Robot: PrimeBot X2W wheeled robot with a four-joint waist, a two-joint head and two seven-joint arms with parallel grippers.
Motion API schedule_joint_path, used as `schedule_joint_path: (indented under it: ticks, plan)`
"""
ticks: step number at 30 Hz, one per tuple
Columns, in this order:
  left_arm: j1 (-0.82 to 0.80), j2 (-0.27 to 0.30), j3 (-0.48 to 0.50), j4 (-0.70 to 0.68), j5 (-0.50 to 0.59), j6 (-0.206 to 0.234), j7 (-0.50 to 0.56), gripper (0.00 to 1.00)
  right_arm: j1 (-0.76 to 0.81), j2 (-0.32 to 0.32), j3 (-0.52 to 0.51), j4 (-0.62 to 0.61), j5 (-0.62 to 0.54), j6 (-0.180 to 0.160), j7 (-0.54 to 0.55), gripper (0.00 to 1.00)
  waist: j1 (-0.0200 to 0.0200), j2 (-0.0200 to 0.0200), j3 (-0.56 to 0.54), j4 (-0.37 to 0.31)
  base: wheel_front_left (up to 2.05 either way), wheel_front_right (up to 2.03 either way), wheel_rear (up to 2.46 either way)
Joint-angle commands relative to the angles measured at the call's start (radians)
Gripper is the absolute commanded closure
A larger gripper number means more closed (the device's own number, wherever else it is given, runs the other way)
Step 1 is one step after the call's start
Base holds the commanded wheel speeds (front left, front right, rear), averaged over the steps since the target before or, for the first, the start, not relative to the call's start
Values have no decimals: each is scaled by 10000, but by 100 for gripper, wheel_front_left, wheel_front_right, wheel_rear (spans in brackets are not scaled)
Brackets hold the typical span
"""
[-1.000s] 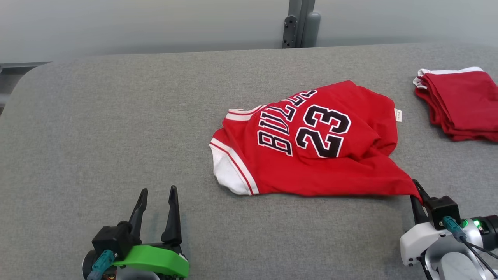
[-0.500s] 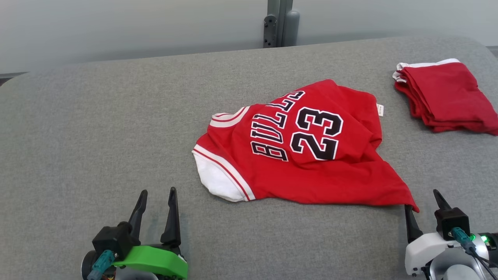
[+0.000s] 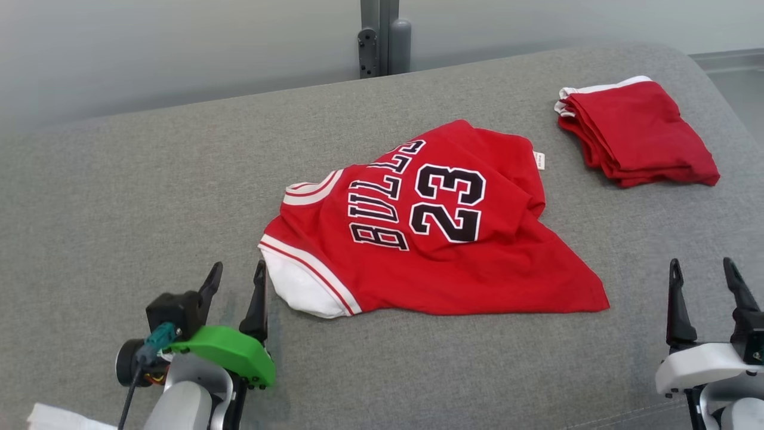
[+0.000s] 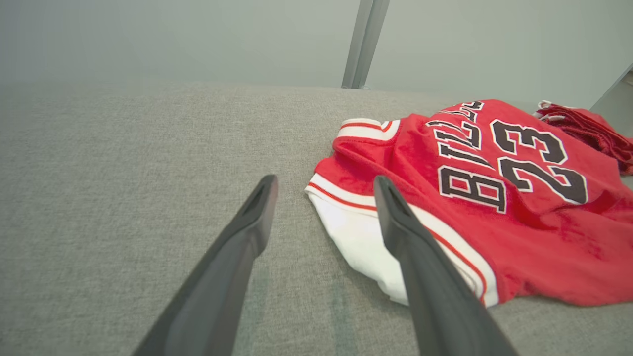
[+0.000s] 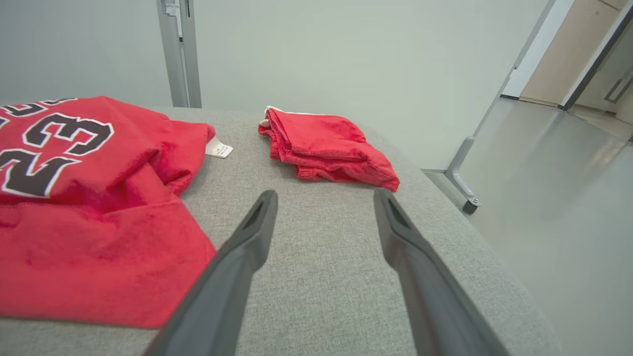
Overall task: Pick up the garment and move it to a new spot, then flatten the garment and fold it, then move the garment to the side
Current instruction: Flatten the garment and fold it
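The garment [image 3: 430, 233] is a red jersey with black "BULLS 23" lettering and white trim, lying rumpled in the middle of the grey padded table [image 3: 119, 197]. My left gripper [image 3: 236, 272] stands open just left of the jersey's white-trimmed corner [image 4: 356, 227], holding nothing. At the lower right my right gripper [image 3: 704, 272] is open and empty, apart from the jersey's near right corner [image 5: 163, 277]. The jersey [image 5: 74, 198] lies to the left of the right gripper's fingers [image 5: 257, 232].
A folded red garment [image 3: 635, 131] with white edging lies at the table's far right, also seen ahead of the right gripper as a red stack [image 5: 326, 148]. A metal post [image 3: 382, 36] stands behind the table. The table's right edge drops to the floor [image 5: 544, 198].
My right gripper has opened and let go of the jersey's near right corner, then drawn back to the right. The camera has turned, shifting the whole picture left.
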Motion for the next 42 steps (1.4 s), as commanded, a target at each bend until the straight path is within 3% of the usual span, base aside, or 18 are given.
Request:
schedule_joint_path:
  ticks: [1,13,23,24,25,26,27,36,42]
  plan:
    - [-352,89,29,309,-62,-63,95,0,6,27,16,-254,30,-17,-26,0,0,-1,203,-208,0,0,0]
    - [-2273,56,197,2840,-484,-302,544,0,-452,63,878,-981,232,-19,-28,0,0,-1,933,-738,0,0,0]
    - [-3496,252,-378,4201,-5,-315,1247,0,-653,66,1087,-984,306,-17,-28,0,0,-1,1077,-908,0,0,0]
    - [-3569,243,-400,4288,-16,-340,1307,10,-646,65,1100,-995,318,-17,-28,0,0,-1,1073,-917,0,0,0]
    - [-3635,212,-438,4374,-24,-367,1379,51,-638,65,1116,-1006,337,-17,-28,0,0,-1,1064,-924,0,0,0]
    - [-3669,175,-488,4455,-39,-414,1448,79,-621,65,1125,-1016,347,-17,-28,0,0,-1,1051,-927,0,0,0]
    - [-3697,151,-536,4526,-63,-442,1525,100,-598,65,1131,-1019,362,-17,-28,0,0,-1,1039,-925,0,0,0]
    - [-3669,58,-712,4181,23,-530,442,100,-468,66,985,-1066,405,-17,-28,0,0,-1,747,-610,0,0,0]
    - [-2988,-47,-835,3075,18,-453,-289,100,-223,65,825,-1087,346,-17,-28,0,0,-1,345,-84,0,0,0]
